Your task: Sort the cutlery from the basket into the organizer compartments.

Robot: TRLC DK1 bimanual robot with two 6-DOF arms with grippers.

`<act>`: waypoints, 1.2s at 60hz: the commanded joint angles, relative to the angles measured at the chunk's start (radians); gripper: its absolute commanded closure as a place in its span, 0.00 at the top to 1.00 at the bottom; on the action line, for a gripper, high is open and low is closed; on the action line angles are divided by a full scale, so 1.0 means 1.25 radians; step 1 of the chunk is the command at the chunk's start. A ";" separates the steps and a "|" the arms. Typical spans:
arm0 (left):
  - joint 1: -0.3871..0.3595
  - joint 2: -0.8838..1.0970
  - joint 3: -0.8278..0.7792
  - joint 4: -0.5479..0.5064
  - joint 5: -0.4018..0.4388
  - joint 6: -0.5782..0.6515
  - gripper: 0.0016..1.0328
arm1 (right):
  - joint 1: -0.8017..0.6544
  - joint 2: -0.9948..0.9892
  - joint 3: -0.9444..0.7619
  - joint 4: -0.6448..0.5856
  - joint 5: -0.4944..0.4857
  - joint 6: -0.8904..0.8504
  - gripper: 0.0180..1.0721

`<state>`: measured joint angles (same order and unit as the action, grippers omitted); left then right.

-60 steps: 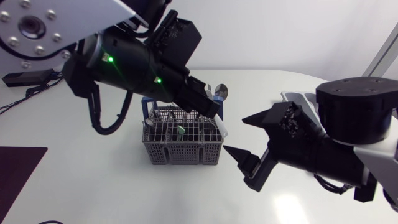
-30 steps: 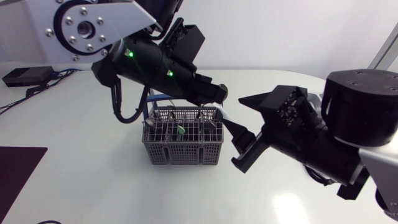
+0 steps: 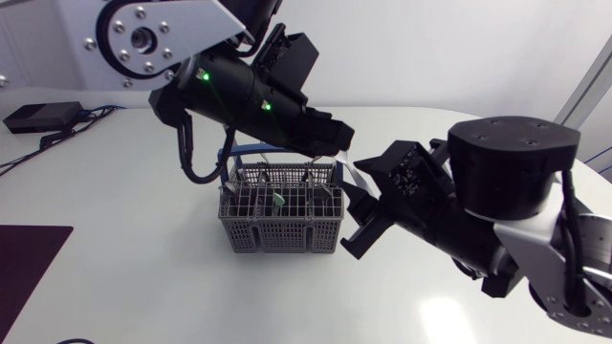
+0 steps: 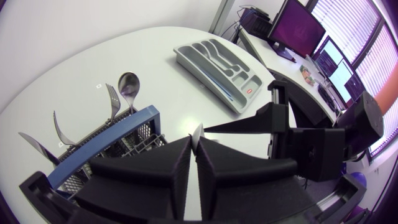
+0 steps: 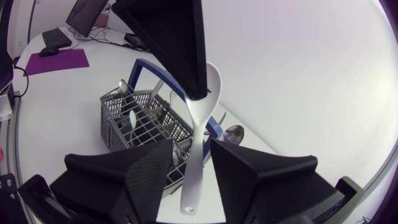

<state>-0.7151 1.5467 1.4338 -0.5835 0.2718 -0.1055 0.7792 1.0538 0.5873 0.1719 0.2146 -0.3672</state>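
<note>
The left pincer (image 4: 193, 146) is clamped on a white spoon (image 5: 201, 102) above the edge of the grey basket (image 3: 251, 232) on the worktop (image 3: 124, 272), its handle hanging between the fingers of the right pincer (image 5: 191, 150), which stand apart.

— Overhead, where's the organizer (image 4: 217, 65)?
— Behind the right arm (image 3: 507, 182), nearly all hidden.
— The white spoon (image 5: 200, 124)?
— From the left wrist, just a sliver between the fingers of the left gripper (image 4: 194, 144) (the rest is covered). The near part of the basket (image 3: 277, 229) is masked too.
</note>
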 commanded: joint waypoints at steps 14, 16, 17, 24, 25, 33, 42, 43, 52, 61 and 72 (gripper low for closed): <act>0.004 0.021 0.021 0.002 0.013 -0.020 0.08 | 0.011 0.011 0.009 0.029 0.026 -0.013 0.23; 0.004 0.021 0.020 0.002 0.013 -0.020 0.08 | 0.012 0.011 0.010 0.029 0.027 -0.014 0.19; 0.004 0.021 0.020 0.002 0.013 -0.020 0.08 | 0.012 0.012 0.011 0.029 0.027 -0.014 0.18; 0.004 0.021 0.019 0.002 0.016 -0.024 0.08 | 0.016 0.018 0.012 0.028 0.027 -0.014 0.15; 0.004 0.021 0.019 0.002 0.016 -0.024 0.08 | 0.017 0.018 0.012 0.028 0.027 -0.014 0.15; 0.003 0.022 0.018 0.002 0.016 -0.024 0.08 | 0.017 0.025 0.021 0.018 0.028 -0.014 0.11; -0.001 0.022 0.018 0.003 0.016 -0.024 0.24 | 0.018 0.023 0.019 0.015 0.025 -0.014 0.09; -0.001 0.022 0.019 0.002 0.016 -0.024 0.28 | 0.018 0.023 0.020 0.012 0.023 -0.014 0.09; 0.006 0.021 0.025 0.003 0.016 -0.027 0.61 | 0.018 0.015 0.011 -0.004 0.003 -0.014 0.08; 0.020 0.011 0.032 0.003 0.022 -0.029 0.76 | 0.014 -0.009 -0.001 -0.034 -0.016 -0.014 0.08; 0.071 -0.036 0.048 0.015 0.022 -0.025 0.84 | -0.021 -0.063 -0.033 -0.088 -0.072 -0.024 0.08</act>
<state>-0.6621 1.5448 1.4464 -0.5766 0.2878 -0.1123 0.7753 1.0111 0.5846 0.0879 0.1417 -0.3721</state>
